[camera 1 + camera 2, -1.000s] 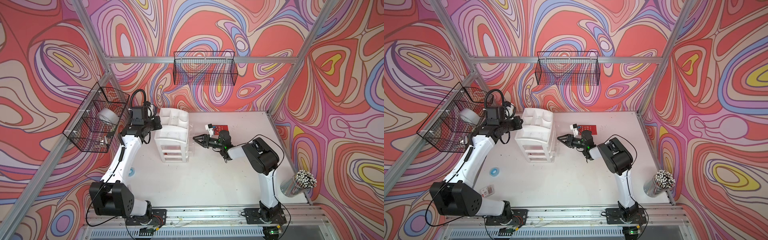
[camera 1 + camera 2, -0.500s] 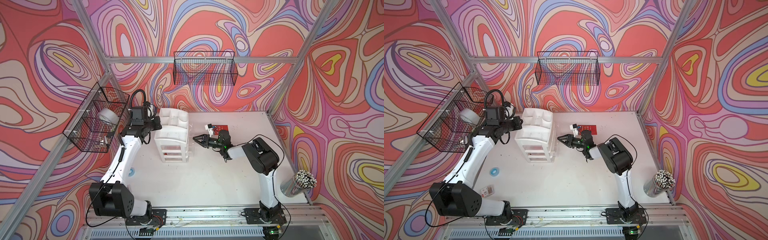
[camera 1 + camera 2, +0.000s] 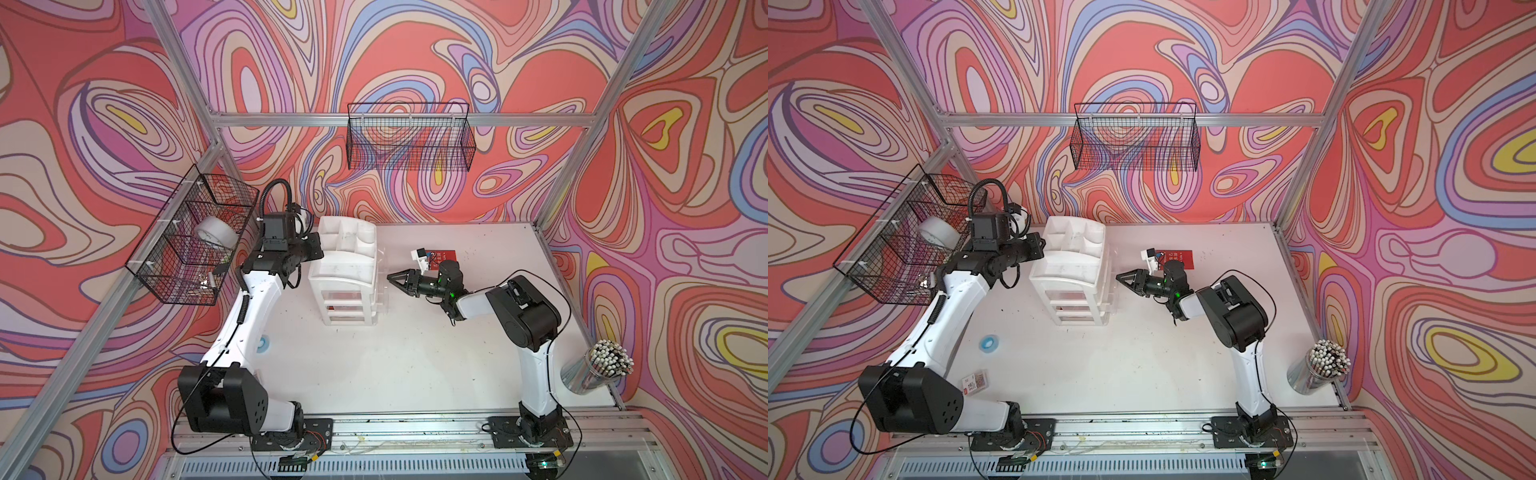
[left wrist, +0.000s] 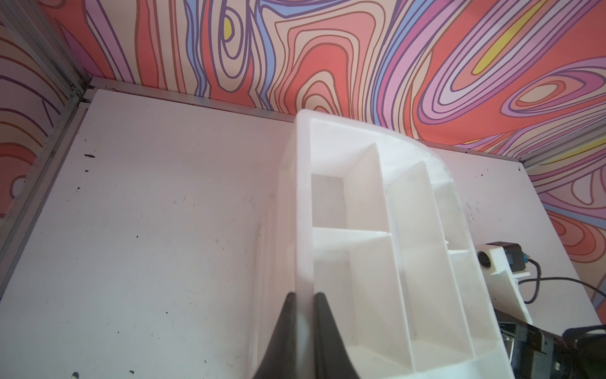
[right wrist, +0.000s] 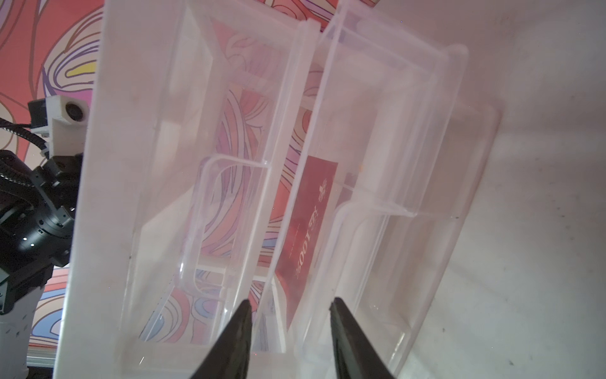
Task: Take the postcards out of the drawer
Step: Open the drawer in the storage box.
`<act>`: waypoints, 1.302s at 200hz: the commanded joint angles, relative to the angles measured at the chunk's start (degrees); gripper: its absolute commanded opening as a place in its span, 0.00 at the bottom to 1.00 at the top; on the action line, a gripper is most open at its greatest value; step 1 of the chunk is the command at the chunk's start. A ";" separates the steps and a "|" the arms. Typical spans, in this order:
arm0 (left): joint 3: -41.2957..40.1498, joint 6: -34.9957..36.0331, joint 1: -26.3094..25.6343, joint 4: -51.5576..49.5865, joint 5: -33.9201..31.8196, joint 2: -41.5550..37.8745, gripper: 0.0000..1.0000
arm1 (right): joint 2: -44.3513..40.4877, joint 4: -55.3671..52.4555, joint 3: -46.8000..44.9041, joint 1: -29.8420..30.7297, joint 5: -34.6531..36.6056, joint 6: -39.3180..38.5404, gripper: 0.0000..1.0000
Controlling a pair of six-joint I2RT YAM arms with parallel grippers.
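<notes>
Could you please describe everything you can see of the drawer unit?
The drawer unit is white plastic and stands upright on the table near the back wall. Its open top is split into compartments. Below, clear drawers stick partly out toward the open right tool, which faces them. One drawer holds a red postcard. The left tool pinches the top rim.
</notes>
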 commanded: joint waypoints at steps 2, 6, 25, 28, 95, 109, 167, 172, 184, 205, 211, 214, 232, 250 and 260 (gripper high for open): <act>-1.28 0.79 0.22 -1.89 -2.25 -0.99 0.00 | -1.85 0.09 -0.96 -0.63 0.13 -1.30 0.41; -1.26 0.79 0.22 -1.85 -2.30 -0.95 0.00 | -1.72 -0.27 -0.73 -0.61 -0.14 -1.53 0.42; -1.23 0.79 0.22 -1.80 -2.19 -0.92 0.00 | -0.99 -0.14 -0.05 -0.62 -1.01 -1.37 0.49; -1.21 0.79 0.22 -1.77 -2.15 -0.92 0.00 | -0.88 -0.18 0.07 -0.59 -1.10 -1.35 0.50; -1.11 0.75 0.22 -1.80 -1.73 -0.66 0.00 | 0.02 -5.75 4.26 -0.04 -2.36 -4.40 0.62; -1.11 0.66 0.22 -1.80 -1.72 -0.66 0.00 | 0.54 -7.21 5.32 0.14 -2.38 -4.73 0.62; -1.15 0.70 0.22 -1.87 -1.71 -0.83 0.00 | 1.42 -9.34 7.07 0.83 -2.29 -5.42 0.62; -1.20 0.70 0.22 -1.89 -1.70 -0.83 0.00 | 1.45 -9.39 7.07 0.91 -2.16 -5.41 0.62; -1.20 0.70 0.22 -1.81 -1.47 -0.83 0.00 | 1.55 -9.47 7.07 0.96 -2.12 -5.39 0.62; -1.20 0.62 0.22 -1.80 -1.36 -0.75 0.00 | 1.84 -9.78 7.24 1.10 -2.07 -5.37 0.62; -1.20 0.61 0.22 -1.81 -1.32 -0.72 0.00 | 1.96 -9.65 7.33 1.21 -2.04 -5.28 0.62; -1.20 0.61 0.22 -1.84 -1.33 -0.72 0.00 | 1.90 -9.62 7.33 1.25 -2.05 -5.26 0.62; -1.20 0.57 0.22 -1.87 -1.22 -0.83 0.00 | 2.14 -9.62 7.58 1.37 -1.95 -5.14 0.62; -1.20 0.61 0.22 -1.87 -1.23 -0.99 0.00 | 2.42 -9.62 7.84 1.46 -1.94 -4.95 0.61; -1.20 0.60 0.22 -1.89 -1.15 -1.08 0.00 | 2.50 -9.67 7.99 1.56 -1.93 -4.91 0.60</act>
